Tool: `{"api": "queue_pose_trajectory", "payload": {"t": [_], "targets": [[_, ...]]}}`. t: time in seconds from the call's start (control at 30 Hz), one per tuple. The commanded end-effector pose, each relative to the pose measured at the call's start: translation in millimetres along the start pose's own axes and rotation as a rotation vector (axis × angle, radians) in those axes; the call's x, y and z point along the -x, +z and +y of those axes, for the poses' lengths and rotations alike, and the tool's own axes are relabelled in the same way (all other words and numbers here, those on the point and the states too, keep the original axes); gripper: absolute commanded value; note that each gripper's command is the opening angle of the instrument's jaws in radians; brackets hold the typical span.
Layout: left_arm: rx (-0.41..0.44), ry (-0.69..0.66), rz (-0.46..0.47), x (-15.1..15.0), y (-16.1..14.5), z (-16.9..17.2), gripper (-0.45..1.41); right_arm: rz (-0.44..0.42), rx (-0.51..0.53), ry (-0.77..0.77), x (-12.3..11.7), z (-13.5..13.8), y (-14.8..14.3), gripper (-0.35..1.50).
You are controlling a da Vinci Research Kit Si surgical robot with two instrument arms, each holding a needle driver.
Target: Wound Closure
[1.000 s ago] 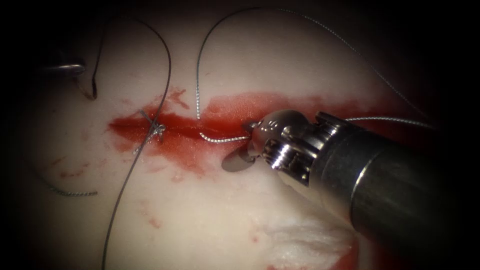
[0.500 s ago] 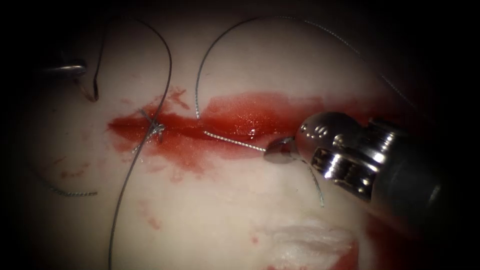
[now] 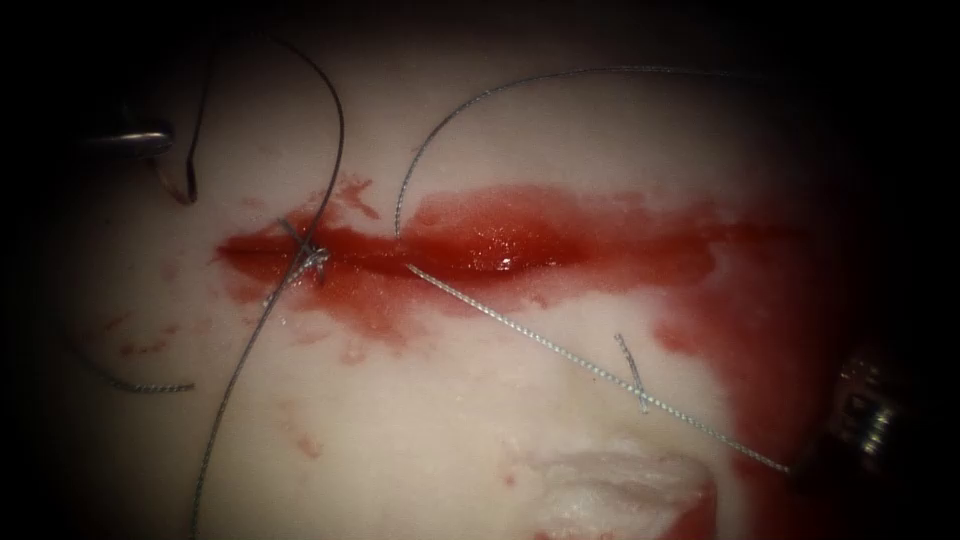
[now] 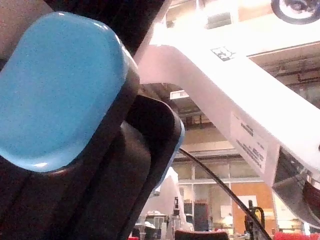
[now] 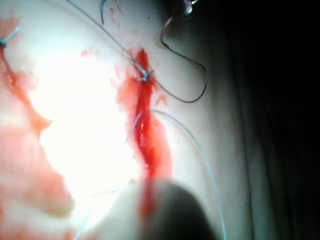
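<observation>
The cut [image 3: 500, 250] runs across the tissue [image 3: 450, 420], wet with red fluid, with a tied knot [image 3: 312, 260] at its left end. A taut thread [image 3: 590, 368] leaves the cut near its middle and runs down to the right, into my right tool [image 3: 805, 468], which is shut on it at the dim right edge. A second strand [image 3: 480, 100] arcs up from the cut. My left tool [image 3: 135, 140] rests at the far upper left; a dark curved piece that looks like the needle [image 3: 186, 185] hangs just below it, outside the tissue. The right wrist view has the cut [image 5: 147, 140] and the knot [image 5: 144, 75].
A short loose thread end [image 3: 631, 372] lies across the taut strand below the cut. A dark thread loop [image 3: 335, 130] curves from the upper left down to the knot, and its tail [image 3: 235, 390] runs on to the lower left. A pale frayed patch [image 3: 610, 480] of tissue shows at the bottom.
My right tool has drawn back from the cut's middle to the lower right edge, pulling thread through the cut until it is taut. The left tool has not moved.
</observation>
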Motion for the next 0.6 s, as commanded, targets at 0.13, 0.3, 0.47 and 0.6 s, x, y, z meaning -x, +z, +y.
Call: {"api": "queue_pose_trajectory", "payload": {"t": [0.13, 0.3, 0.47, 0.6], "targets": [[-0.003, 0.005, -0.006, 1.2, 0.6, -0.1, -0.45, -0.051, 0.002, -0.054, -0.6, 0.5, -0.9, -0.06], [-0.003, 0.005, -0.006, 1.2, 0.7, -0.1, -0.45, 0.049, 0.054, -0.149, -3.3, 0.2, -3.5, 1.08], [-0.003, 0.005, -0.005, 1.2, 0.7, -0.1, -0.45, 0.372, 0.19, -0.15, -7.8, -1.0, -6.5, 1.21], [-0.003, 0.006, -0.005, 1.2, 0.7, -0.1, -0.45, 0.525, 0.234, -0.088, -12.2, -2.3, -8.0, 1.23]]}}
